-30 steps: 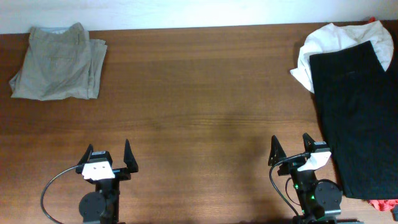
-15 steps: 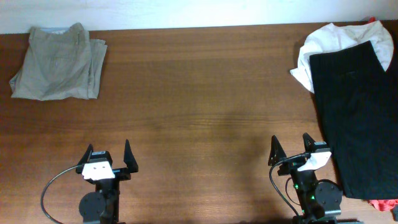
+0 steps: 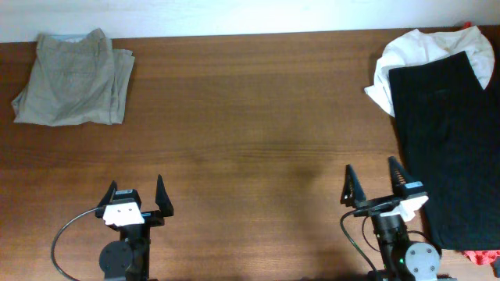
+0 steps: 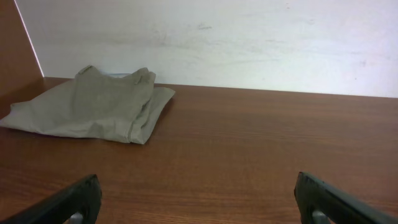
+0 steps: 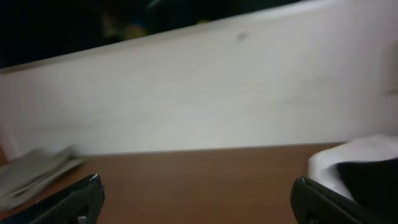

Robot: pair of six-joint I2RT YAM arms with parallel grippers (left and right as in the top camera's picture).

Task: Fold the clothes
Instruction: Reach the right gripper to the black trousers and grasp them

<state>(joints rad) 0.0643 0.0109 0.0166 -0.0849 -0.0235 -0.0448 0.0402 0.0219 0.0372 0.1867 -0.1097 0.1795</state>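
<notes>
Large black shorts (image 3: 453, 140) lie flat along the table's right edge, over a white T-shirt (image 3: 410, 55) at the back right; both show blurred in the right wrist view (image 5: 367, 165). Folded beige-khaki shorts (image 3: 74, 78) lie at the back left, also in the left wrist view (image 4: 93, 106). My left gripper (image 3: 136, 193) is open and empty near the front edge, far from any cloth. My right gripper (image 3: 371, 181) is open and empty at the front right, just left of the black shorts.
A red cloth edge (image 3: 483, 256) peeks out at the front right corner under the black shorts. A white wall (image 4: 217, 43) runs behind the brown wooden table (image 3: 250, 133).
My right gripper has risen and shifted slightly right, its fingers still as wide open as before. The left arm and the clothes have not moved.
</notes>
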